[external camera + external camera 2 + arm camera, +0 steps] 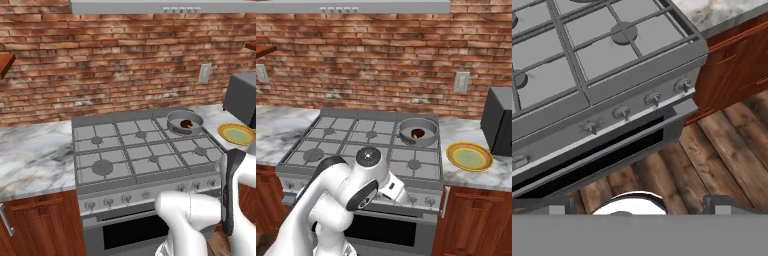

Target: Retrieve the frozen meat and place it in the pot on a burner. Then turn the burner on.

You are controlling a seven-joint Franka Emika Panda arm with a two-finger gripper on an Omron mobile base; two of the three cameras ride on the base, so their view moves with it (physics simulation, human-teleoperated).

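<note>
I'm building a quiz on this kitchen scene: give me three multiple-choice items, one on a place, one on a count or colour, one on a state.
1. Where is the frozen meat?
A. on the yellow plate
B. in the pot
C. on the floor

2. How many knobs line the stove front in the hand view?
A. two
B. five
C. nine

3. The gripper is
A. open, holding nothing
B. shut on a knob
C. shut on the pot

Key: B, the dark lump lies inside the pot on the rear right burner; B, five show along the panel; A, fingertips stand wide apart over the floor.
</note>
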